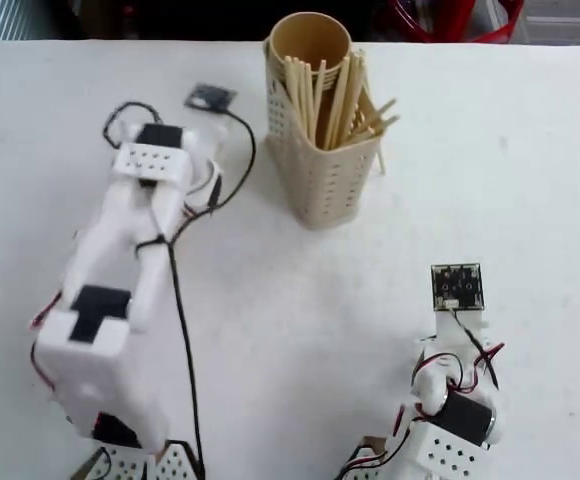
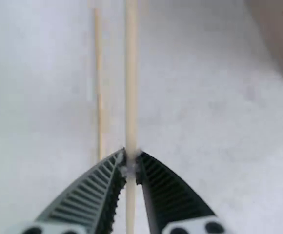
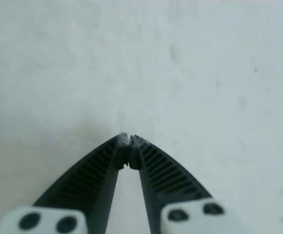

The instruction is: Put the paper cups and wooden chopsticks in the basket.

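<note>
White surface (image 1: pixel 300 320), two arms on it. A cream, hole-punched basket (image 1: pixel 315 175) stands at the far middle. A paper cup (image 1: pixel 310 45) sits upright in its far end, mouth up. A bunch of chopsticks (image 1: pixel 335 100) leans in next to the cup, mostly standing on end, with a few tips splaying out toward the right.

The left arm (image 1: pixel 120 260) stretches away along the left side, and its wrist ends just left of the basket. A black cable (image 1: pixel 185 330) runs along that arm and loops through the gap between wrist and basket. It goes up to a small black square (image 1: pixel 210 97) mounted on the arm's wrist near the basket's far corner. The right arm (image 1: pixel 450 410) is tucked at the near right, well apart from the basket.

Left wrist view: the left fingers (image 2: pixel 100 187) are clamped on a single chopstick (image 2: pixel 131 87). Its long axis runs straight out ahead of the fingers, in line with them, and its near end passes back between them. A second chopstick (image 2: pixel 98 87) lies parallel just beside it, and I can't tell if the two touch. A beige edge of the basket shows off to one side, near but apart.

The right fingers (image 3: pixel 97 178) are clenched together on nothing, over the surface.
</note>
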